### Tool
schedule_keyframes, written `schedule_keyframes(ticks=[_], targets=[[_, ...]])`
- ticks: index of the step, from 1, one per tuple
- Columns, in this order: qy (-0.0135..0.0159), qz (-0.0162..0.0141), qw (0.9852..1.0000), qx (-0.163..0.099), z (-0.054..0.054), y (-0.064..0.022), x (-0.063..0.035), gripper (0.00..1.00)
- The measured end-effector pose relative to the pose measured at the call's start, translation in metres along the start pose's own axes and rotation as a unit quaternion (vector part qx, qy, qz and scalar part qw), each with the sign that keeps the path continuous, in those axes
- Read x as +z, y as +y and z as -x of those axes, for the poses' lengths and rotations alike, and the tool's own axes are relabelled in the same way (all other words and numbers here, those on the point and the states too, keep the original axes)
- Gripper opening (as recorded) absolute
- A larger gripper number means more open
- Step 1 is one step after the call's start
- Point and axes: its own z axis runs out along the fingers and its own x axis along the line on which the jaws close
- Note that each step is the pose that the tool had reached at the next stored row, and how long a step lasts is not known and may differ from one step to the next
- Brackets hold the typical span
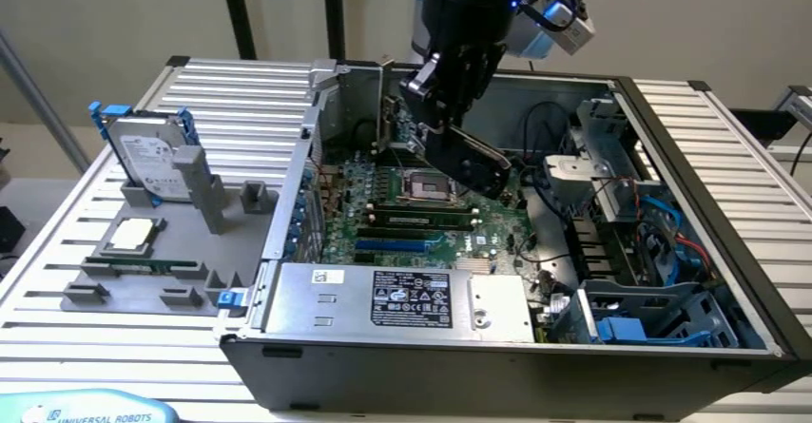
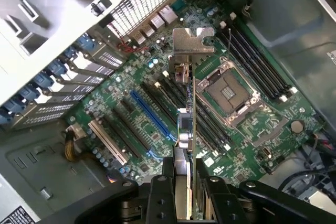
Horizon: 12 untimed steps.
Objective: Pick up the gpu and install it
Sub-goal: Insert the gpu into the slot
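Arm pose: The black Universal Robots arm (image 1: 463, 14) stood steeply above the open dark grey computer case (image 1: 508, 366), with its wrist angled down into the case interior.
Claw: The black two-fingered gripper (image 2: 184, 176) was clenched on the gpu, with one finger against each flat face of the card.
Task item: The gpu (image 2: 192, 124), a thin dark green-black card with a silver metal end bracket (image 2: 192, 40), hung edge-on and tilted in the grasp. It was above the green motherboard (image 2: 247, 153) and just beside the square silver CPU socket (image 2: 229, 90).
Seating: Whether the card's lower edge touched any slot could not be told. The long blue expansion slot (image 2: 152, 114) lay uncovered to one side of the card.
Bench: A grey moulded fixture (image 1: 140, 295) sat on the slatted aluminium table (image 1: 241, 86), at the exterior view's left of the case. It held an upright silver hard drive with blue rails (image 1: 146, 157) and a small square silver CPU chip (image 1: 133, 236).
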Motion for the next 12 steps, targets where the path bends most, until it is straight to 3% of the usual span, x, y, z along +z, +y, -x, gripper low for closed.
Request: schedule_keyframes(ticks=[6,12], targets=[[0.0014,-0.0004,0.9985,-0.055,0.0000,-0.0001,0.0030,0.27],[0.0029,-0.0010,0.9940,-0.109,0.0000,-0.0002,0.0065,0.27]])
